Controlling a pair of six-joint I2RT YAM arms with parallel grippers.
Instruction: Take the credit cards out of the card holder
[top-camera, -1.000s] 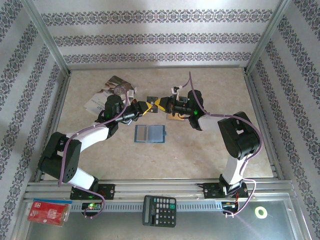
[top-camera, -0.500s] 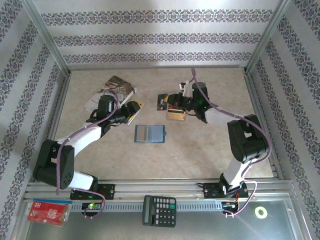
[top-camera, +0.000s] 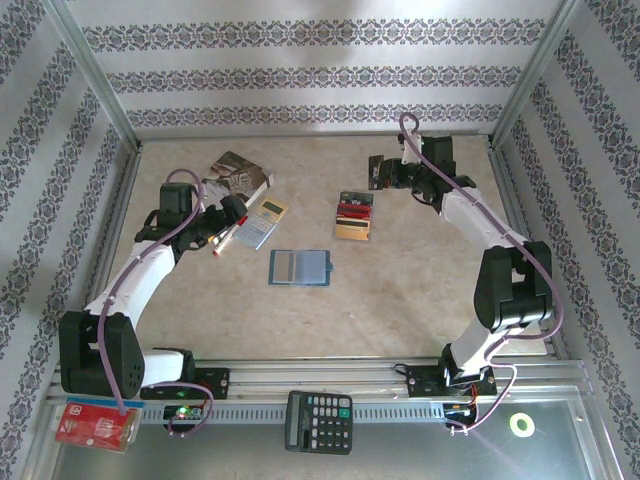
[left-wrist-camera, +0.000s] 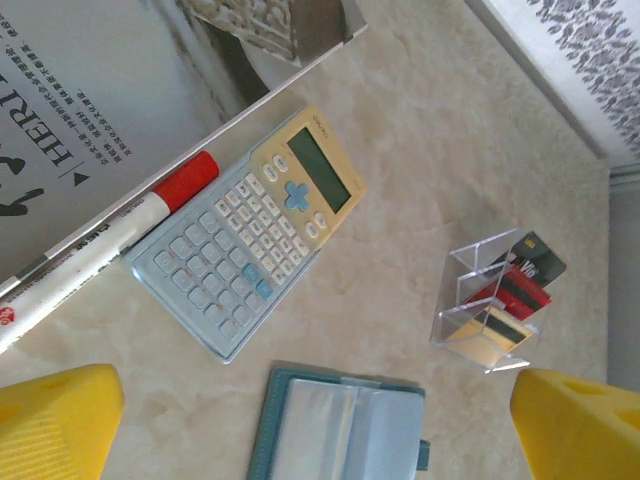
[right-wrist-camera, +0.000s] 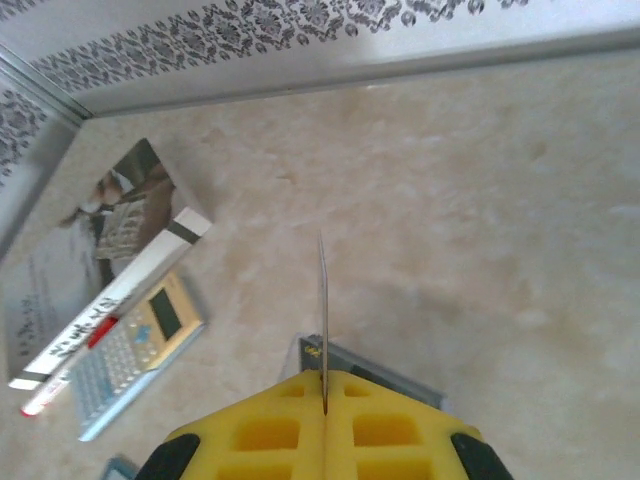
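Observation:
The card holder (top-camera: 299, 267) is a blue wallet lying open and flat mid-table, and its pale slots (left-wrist-camera: 340, 425) look bare. A clear stand (top-camera: 354, 217) behind it holds red, black and gold credit cards (left-wrist-camera: 505, 300). My right gripper (top-camera: 383, 172) hangs at the back right, above and behind the stand. It is shut on one dark card (right-wrist-camera: 323, 300), which I see edge-on between the yellow fingers (right-wrist-camera: 325, 385). My left gripper (top-camera: 220, 232) is at the left by the marker, its jaws wide open and empty (left-wrist-camera: 315, 400), with the wallet off to their front right.
A booklet (top-camera: 225, 180), a red-capped marker (top-camera: 225, 237) and a pale pocket calculator (top-camera: 258, 222) lie at the left. A black calculator (top-camera: 319, 421), a red packet (top-camera: 95, 422) and a green ring (top-camera: 521, 424) sit on the front ledge. Patterned walls enclose the table.
The two grippers met over the table's middle a second ago. My left gripper has opened and drawn back to the left. The right arm has carried the card up toward the back right.

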